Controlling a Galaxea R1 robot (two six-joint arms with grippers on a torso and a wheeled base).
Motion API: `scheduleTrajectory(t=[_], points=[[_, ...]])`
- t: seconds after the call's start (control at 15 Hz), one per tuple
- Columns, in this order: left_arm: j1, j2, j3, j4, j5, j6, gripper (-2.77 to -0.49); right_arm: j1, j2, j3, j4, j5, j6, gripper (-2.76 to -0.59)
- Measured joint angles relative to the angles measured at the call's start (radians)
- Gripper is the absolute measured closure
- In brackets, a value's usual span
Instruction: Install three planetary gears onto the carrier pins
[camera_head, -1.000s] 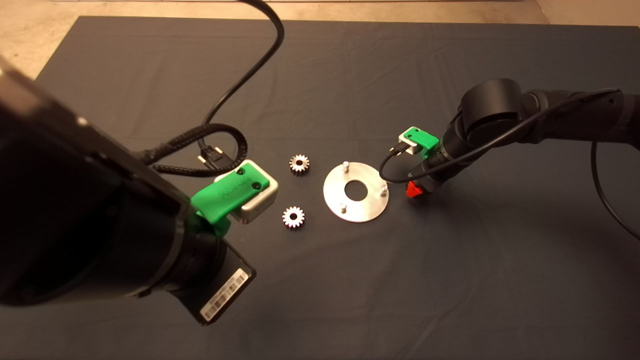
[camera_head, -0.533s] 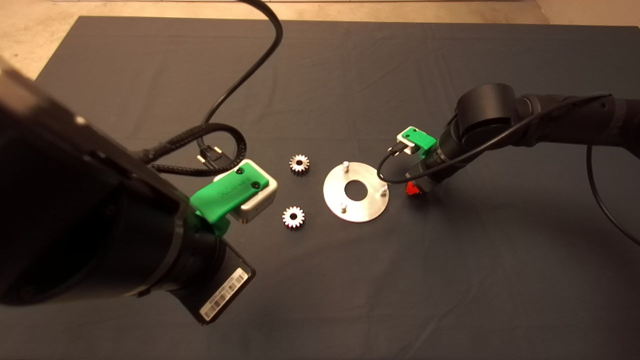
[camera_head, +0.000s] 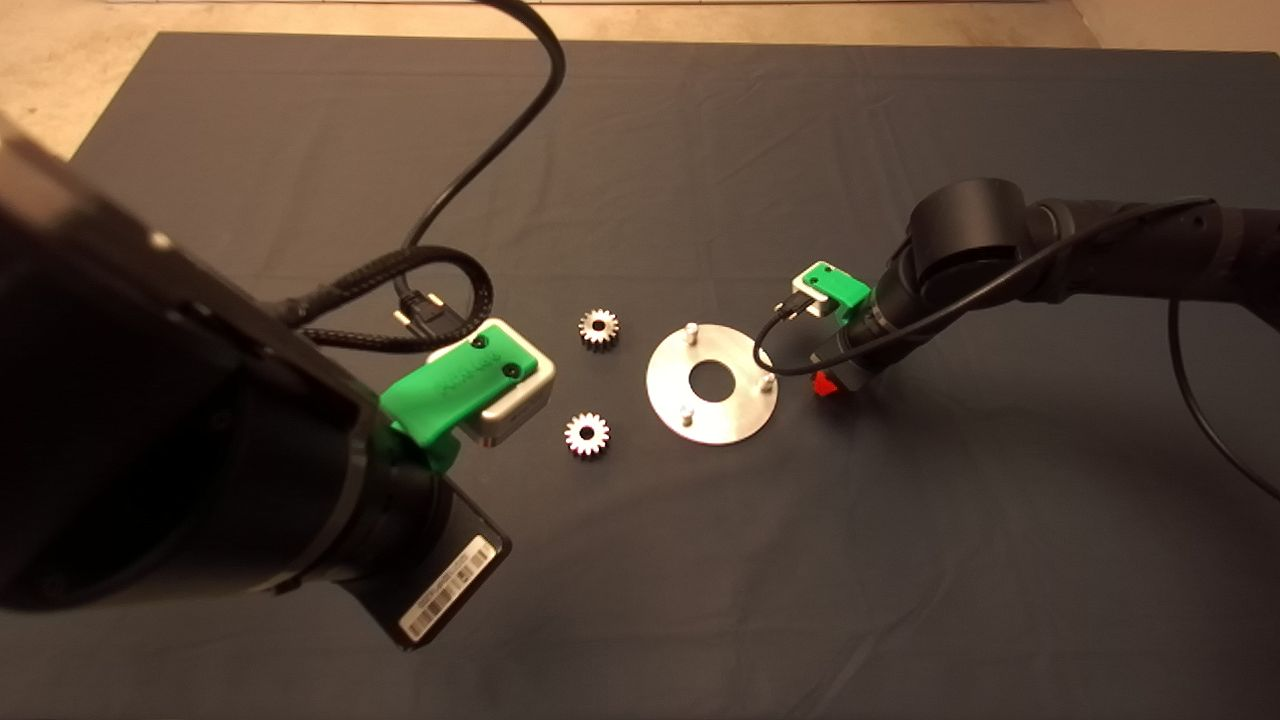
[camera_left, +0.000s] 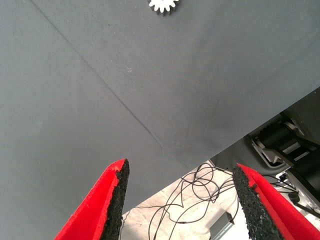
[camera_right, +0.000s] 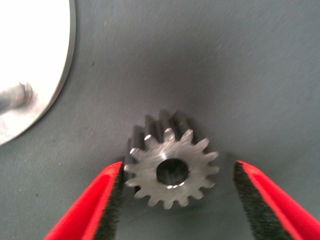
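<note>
silvery gears (camera_head: 598, 327), silver disc (camera_head: 712, 384), dark mat (camera_head: 700, 150).

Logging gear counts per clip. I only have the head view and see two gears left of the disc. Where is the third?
Observer: The right wrist view shows the third gear lying flat on the mat beside the disc, between the right tool's fingers.
Operator: Is it gripped?
Observer: No. The fingers are open. One pad is at the teeth, the other stands clear.
Operator: And the left tool?
Observer: The left tool is open and holds nothing, above bare mat.
</note>
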Motion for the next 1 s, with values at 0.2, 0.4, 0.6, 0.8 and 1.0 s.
scheduleTrajectory(t=[0.2, 0.4, 0.6, 0.8, 1.0], points=[[0.0, 0.0, 0.0, 0.0, 0.0, 0.0, -1.46, -0.002, 0.0, 0.0, 0.0, 0.0, 0.0, -1.44], [0.0, 0.0, 0.0, 0.0, 0.0, 0.0, -1.46, -0.002, 0.0, 0.002, 0.0, 0.001, 0.001, -1.31], [0.0, 0.0, 0.0, 0.0, 0.0, 0.0, -1.46, -0.002, 0.0, 0.004, 0.0, 0.004, 0.001, -1.18], [0.0, 0.0, 0.0, 0.0, 0.0, 0.0, -1.46, -0.002, 0.0, 0.005, 0.0, 0.004, 0.001, -1.12], [0.0, 0.0, 0.0, 0.0, 0.0, 0.0, -1.46, -0.003, 0.0, 0.006, 0.0, 0.004, 0.001, -1.1]])
